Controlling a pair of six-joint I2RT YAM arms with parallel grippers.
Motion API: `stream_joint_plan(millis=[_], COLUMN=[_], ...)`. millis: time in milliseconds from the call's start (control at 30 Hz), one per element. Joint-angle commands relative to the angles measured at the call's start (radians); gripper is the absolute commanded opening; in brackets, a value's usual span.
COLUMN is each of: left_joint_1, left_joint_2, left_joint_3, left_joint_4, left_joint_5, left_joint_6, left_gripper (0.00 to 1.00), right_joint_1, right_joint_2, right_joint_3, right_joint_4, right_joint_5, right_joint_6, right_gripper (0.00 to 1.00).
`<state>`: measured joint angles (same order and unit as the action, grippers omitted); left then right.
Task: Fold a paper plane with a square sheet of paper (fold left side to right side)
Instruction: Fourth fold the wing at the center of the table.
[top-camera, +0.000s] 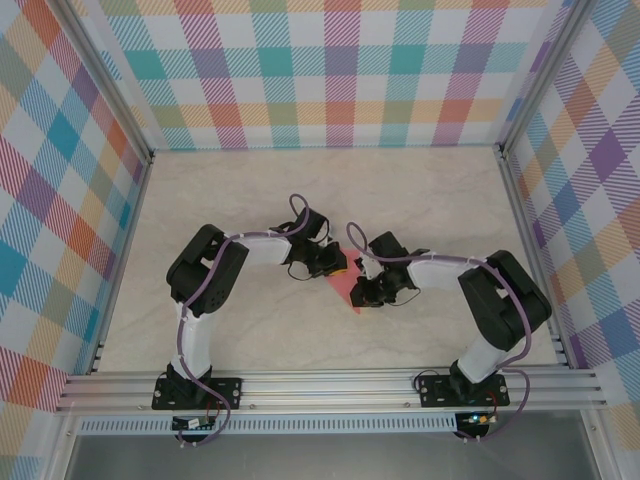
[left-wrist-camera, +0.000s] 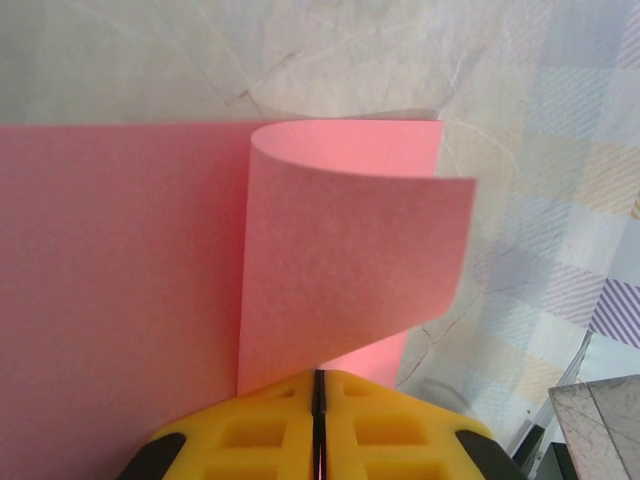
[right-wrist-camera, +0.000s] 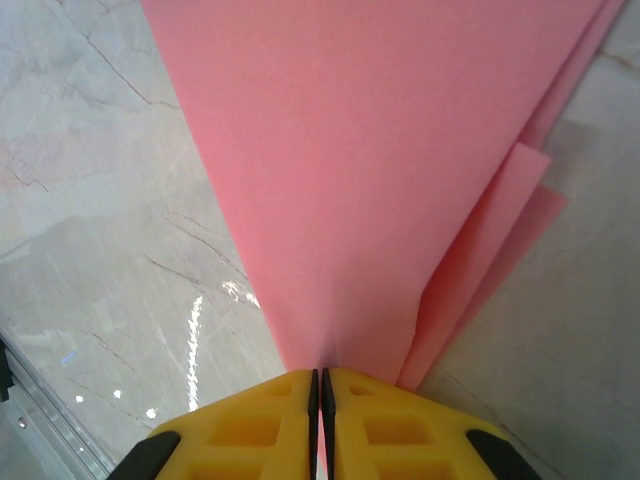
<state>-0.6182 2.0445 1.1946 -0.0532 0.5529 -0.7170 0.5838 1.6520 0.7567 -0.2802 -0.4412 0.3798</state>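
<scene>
close in, the right claw (right-wrist-camera: 320, 378) is slightly open at the narrow end of the paper (right-wrist-camera: 350, 150). from that end the sheet fans straight away, widening as it goes, with extra layers peeking out along its right edge. the left claw (left-wrist-camera: 320, 385) is closed, and looks to be gripping the near corner of a flap that curls up over the flat sheet, its free edge hanging toward the right. seen from above, the paper lies on the table (top-camera: 300, 200) directly between the two claws, which nearly meet in the middle, the left one on its far side and the right one on its near side. my guess is the coming move turns on that curled flap: it has to travel across to the right edge, and the left arm is the one holding it.
</scene>
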Motion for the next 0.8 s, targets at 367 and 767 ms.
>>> stream_joint_plan(millis=[367, 767], left_joint_1=[0.002, 0.002], left_joint_2=[0.021, 0.021], left_joint_3=[-0.003, 0.002], left_joint_4=[-0.085, -0.089], left_joint_5=[-0.083, -0.082], left_joint_6=[0.016, 0.017], left_gripper=[0.09, 0.09], right_joint_1=[0.028, 0.028], right_joint_2=[-0.042, -0.109], right_joint_3=[-0.098, -0.137], right_joint_4=[-0.166, -0.209], right_joint_5=[-0.031, -0.025], right_joint_6=[-0.001, 0.008], right_gripper=[0.13, 0.13])
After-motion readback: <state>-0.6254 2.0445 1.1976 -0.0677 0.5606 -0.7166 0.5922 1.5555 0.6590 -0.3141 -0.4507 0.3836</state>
